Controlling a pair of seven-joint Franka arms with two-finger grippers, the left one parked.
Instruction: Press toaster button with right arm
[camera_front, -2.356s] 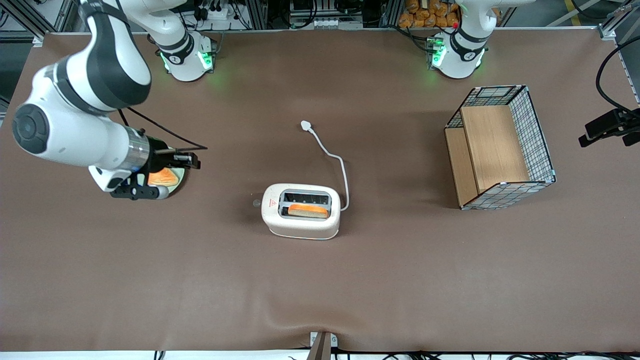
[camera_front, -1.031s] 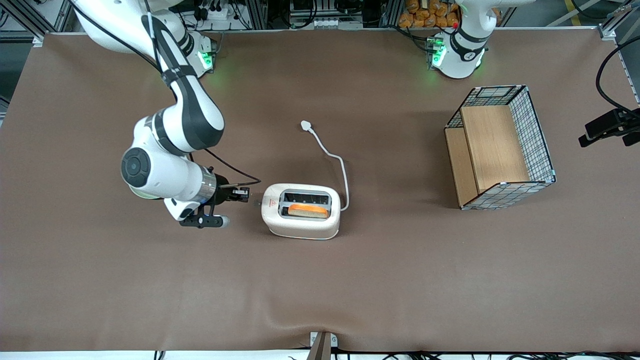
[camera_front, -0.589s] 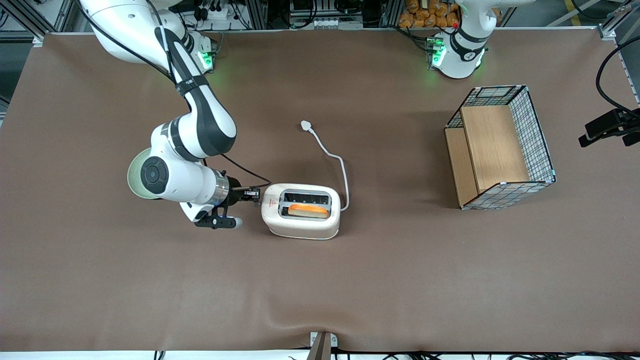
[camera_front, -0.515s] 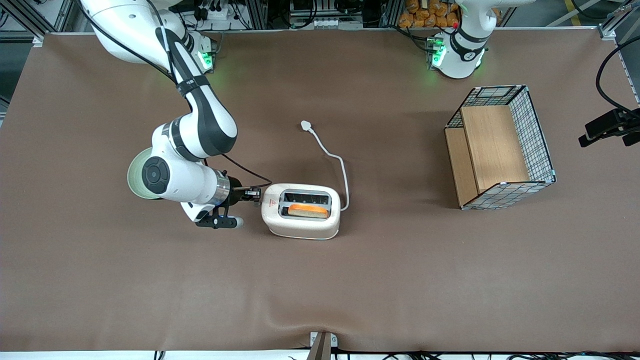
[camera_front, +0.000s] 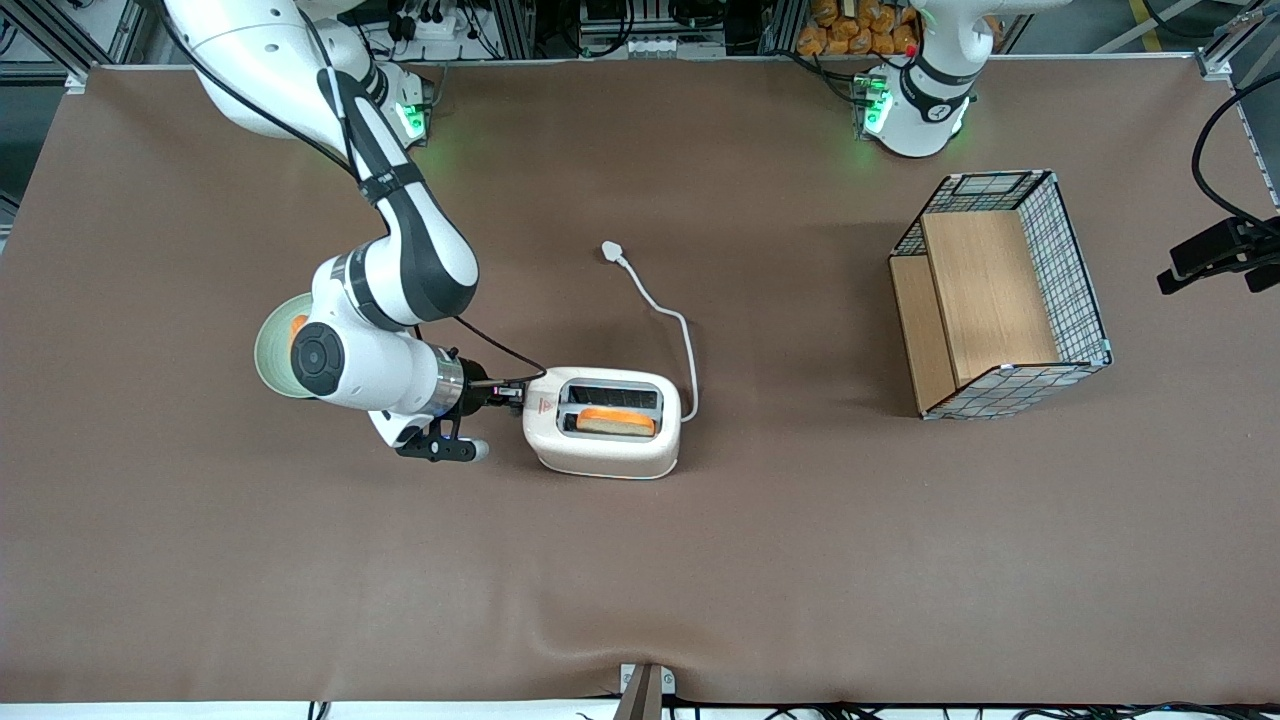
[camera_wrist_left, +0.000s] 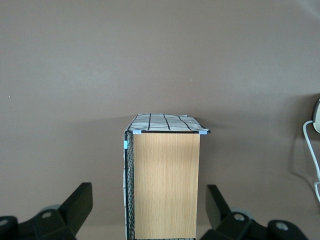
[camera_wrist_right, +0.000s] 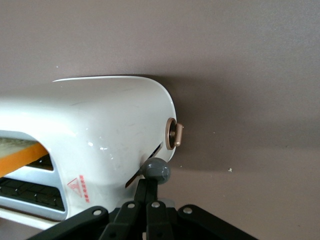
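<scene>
Since 2.4 s ago the big white jointed right arm (camera_front: 385, 290) has swung from the pale green round plate (camera_front: 268, 352) over to the small white rounded two-slot toaster (camera_front: 603, 422), which sits mid-table.

The round grey toaster button (camera_wrist_right: 156, 171) sticks out of the toaster's short end, the one twd the working arm, beside a tan dial (camera_wrist_right: 175, 134).

The small black gripper (camera_wrist_right: 148, 189) has its fingers pinched together w/ nothing betw them, tips touching the button.

An orange-crusted bread slice (camera_front: 617, 422) stands in the slot nearer the front cam.

The white cord (camera_front: 672, 320) runs to the white plug (camera_front: 611, 250), farther from the cam.

A wire-mesh basket w/ wooden shelf (camera_front: 1000, 300) lies twd the parked arm's end.
</scene>
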